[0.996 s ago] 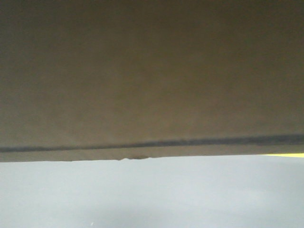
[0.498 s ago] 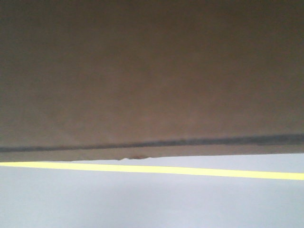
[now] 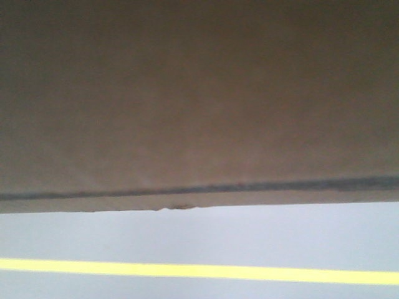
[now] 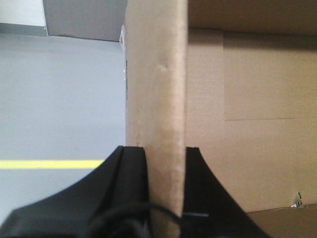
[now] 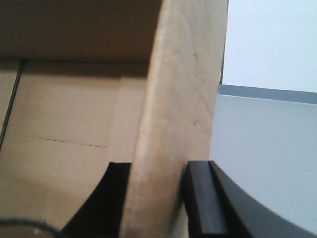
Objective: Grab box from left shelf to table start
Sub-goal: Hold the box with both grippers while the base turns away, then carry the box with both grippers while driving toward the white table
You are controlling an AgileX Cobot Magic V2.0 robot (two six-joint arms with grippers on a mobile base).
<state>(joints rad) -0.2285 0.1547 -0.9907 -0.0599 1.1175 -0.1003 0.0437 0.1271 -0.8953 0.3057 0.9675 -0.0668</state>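
The brown cardboard box fills the upper two thirds of the front view, its lower edge running level across the frame. In the left wrist view my left gripper is shut on the box's side wall, one black finger outside and one inside the open box. In the right wrist view my right gripper is shut on the opposite wall in the same way. The left shelf and the table are out of view.
Below the box lies a pale grey floor crossed by a yellow line. The same yellow line shows left of the box in the left wrist view. A grey wall base stands beyond.
The box keeps its place in the front view. The yellow floor line emerged from under the box's right end and has slid down the frame.
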